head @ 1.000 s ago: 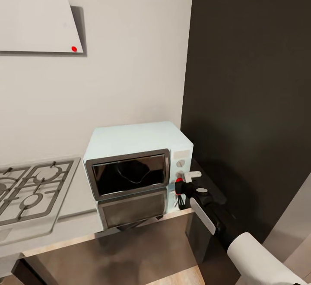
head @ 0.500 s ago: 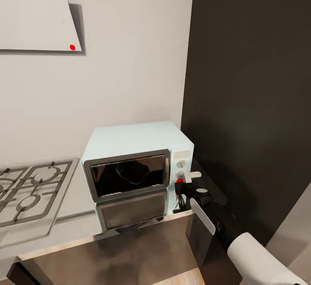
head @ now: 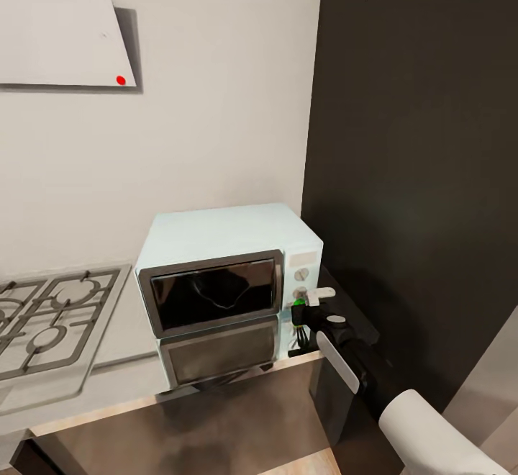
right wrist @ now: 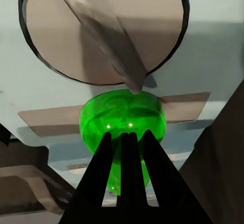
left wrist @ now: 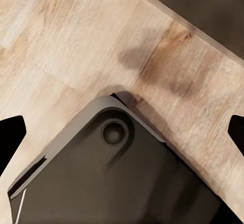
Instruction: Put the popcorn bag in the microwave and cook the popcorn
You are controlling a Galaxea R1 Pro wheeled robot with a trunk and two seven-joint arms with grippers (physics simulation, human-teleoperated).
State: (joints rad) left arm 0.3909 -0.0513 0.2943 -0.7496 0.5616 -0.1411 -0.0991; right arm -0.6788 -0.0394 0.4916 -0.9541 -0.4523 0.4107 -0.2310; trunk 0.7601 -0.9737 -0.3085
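Right arm reaches up from lower right; its closed hand point(head: 303, 304) presses the microwave's point(head: 216, 245) green dot point(right wrist: 122, 122). The microwave's door faces the camera, long axis left-right on the worktop point(head: 108, 381).

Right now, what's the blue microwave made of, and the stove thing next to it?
The microwave looks like painted metal or plastic, smooth and matte, with a dark shiny glass door mirroring shapes. The stove looks like brushed steel with grey, probably metal, grates.

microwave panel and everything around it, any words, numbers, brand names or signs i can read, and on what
No readable text in these views.
Pale mint-blue microwave: its white panel carries two plain knobs and a green dot; no letters or numbers can be made out.
White slanted hood on the wall: a red dot, no wording.
Right tool: no markings visible.
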